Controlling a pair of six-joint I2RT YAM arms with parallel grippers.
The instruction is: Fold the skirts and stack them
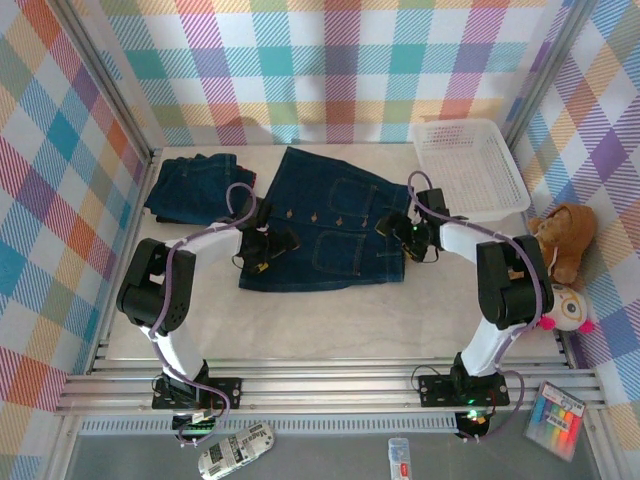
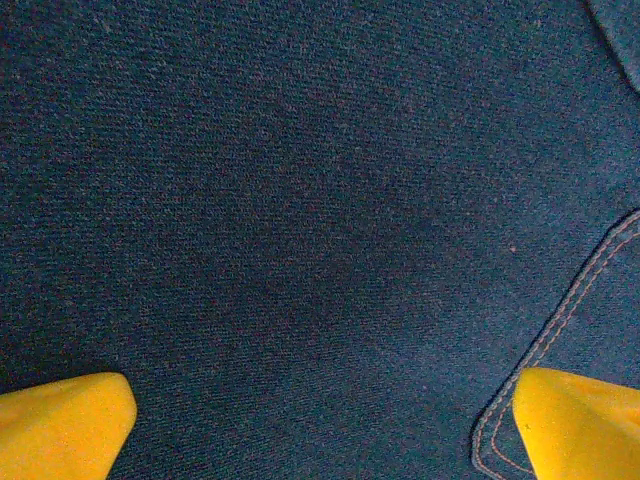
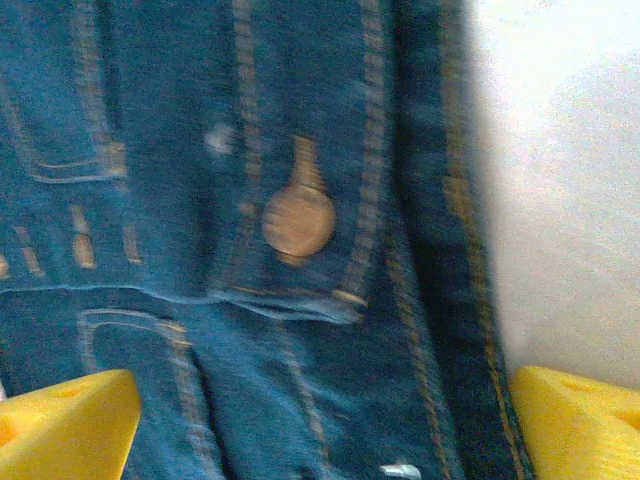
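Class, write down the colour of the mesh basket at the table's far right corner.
The basket is white, clearest in the top external view.

Spread denim skirt (image 1: 325,225): flanks hidden under both arms at centre of the top view; overruns every edge of the left wrist view. Metal button (image 3: 298,220): blurred (stitching likewise). Left gripper (image 2: 320,430), fingertips (image 2: 65,425): cut by lower edge. Small white item (image 1: 399,460), bottom edge: cropped, kind unclear.
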